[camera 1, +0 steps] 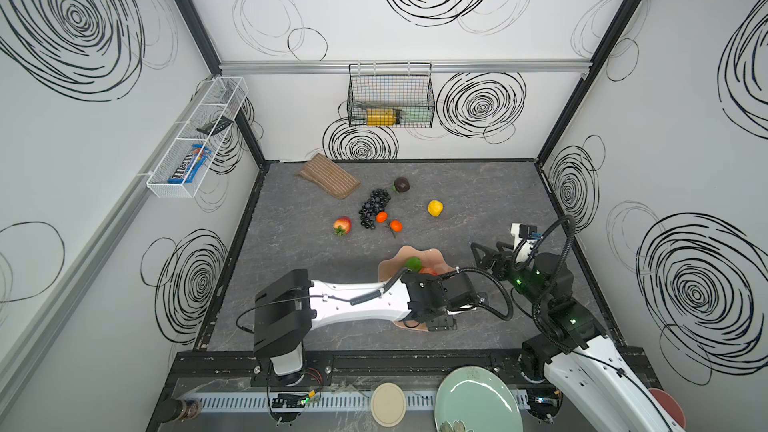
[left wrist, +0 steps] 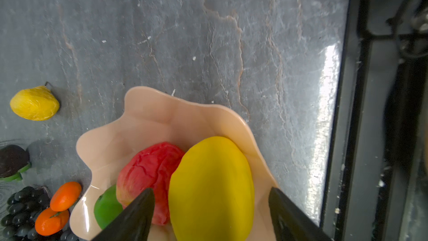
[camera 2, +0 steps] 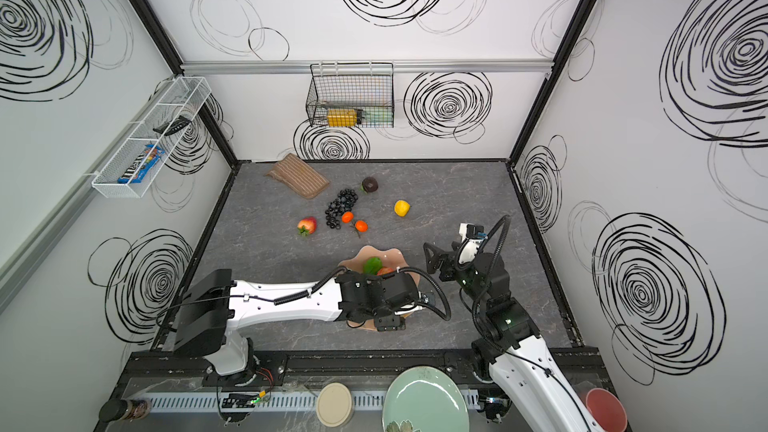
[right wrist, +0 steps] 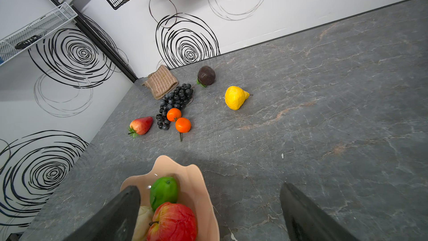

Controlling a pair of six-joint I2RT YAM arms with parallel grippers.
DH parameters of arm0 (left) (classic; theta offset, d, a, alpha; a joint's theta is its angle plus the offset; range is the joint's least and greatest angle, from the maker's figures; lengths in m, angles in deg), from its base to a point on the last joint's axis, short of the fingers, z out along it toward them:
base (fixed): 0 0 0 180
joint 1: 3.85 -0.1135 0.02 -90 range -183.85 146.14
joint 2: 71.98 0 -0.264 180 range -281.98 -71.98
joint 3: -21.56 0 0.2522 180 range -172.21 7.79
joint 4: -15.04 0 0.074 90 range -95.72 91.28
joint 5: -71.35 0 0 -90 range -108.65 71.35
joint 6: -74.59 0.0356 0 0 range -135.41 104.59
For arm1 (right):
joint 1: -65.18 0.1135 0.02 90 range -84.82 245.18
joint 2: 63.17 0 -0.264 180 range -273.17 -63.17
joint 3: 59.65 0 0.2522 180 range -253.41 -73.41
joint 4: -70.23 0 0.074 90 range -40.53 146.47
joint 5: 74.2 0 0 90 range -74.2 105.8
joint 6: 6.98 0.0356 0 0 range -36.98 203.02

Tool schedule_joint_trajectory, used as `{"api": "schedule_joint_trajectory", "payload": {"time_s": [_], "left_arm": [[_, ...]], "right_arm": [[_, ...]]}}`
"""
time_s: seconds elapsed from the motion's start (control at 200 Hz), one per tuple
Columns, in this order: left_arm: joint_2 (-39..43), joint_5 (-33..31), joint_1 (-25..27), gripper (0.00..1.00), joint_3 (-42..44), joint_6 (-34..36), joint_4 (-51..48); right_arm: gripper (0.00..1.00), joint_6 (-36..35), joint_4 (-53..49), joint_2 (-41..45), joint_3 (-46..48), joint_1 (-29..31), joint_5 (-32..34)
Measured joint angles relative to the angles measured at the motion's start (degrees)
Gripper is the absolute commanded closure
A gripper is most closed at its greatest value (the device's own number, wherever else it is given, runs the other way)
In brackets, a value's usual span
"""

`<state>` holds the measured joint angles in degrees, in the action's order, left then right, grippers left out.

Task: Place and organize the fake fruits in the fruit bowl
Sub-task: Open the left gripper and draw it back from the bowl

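readable items: 1 | text: "m&m's" | on: blue candy packet (camera 1: 189, 165) (in the white wire shelf (camera 1: 196, 139))

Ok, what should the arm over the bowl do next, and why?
Probably lift the left gripper straight up: its jaws stand clear of the lemon, which already lies in the fruit bowl beside the red apple. The pear and strawberry wait on the table.

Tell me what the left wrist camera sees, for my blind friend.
A yellow lemon lies in the peach fruit bowl between open black jaws, beside a red apple and green lime; a pear and tangerines lie outside.
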<state>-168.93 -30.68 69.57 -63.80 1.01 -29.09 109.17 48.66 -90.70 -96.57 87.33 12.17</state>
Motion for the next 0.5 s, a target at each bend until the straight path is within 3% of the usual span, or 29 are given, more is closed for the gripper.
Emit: {"api": "schedule_joint_trajectory", "payload": {"time_s": [0.295,0.5], "left_arm": [[15.13,5.62,-4.98,0.16,10.16,-1.92,10.49],[33.38,5.51,-15.21,0.16,24.98,-12.57,25.49]], "right_arm": [[0.01,-0.04,-0.07,-2.47,-0.59,-0.44,-0.07],[0.01,-0.24,0.28,-10.82,-5.42,-1.57,-0.37]]}}
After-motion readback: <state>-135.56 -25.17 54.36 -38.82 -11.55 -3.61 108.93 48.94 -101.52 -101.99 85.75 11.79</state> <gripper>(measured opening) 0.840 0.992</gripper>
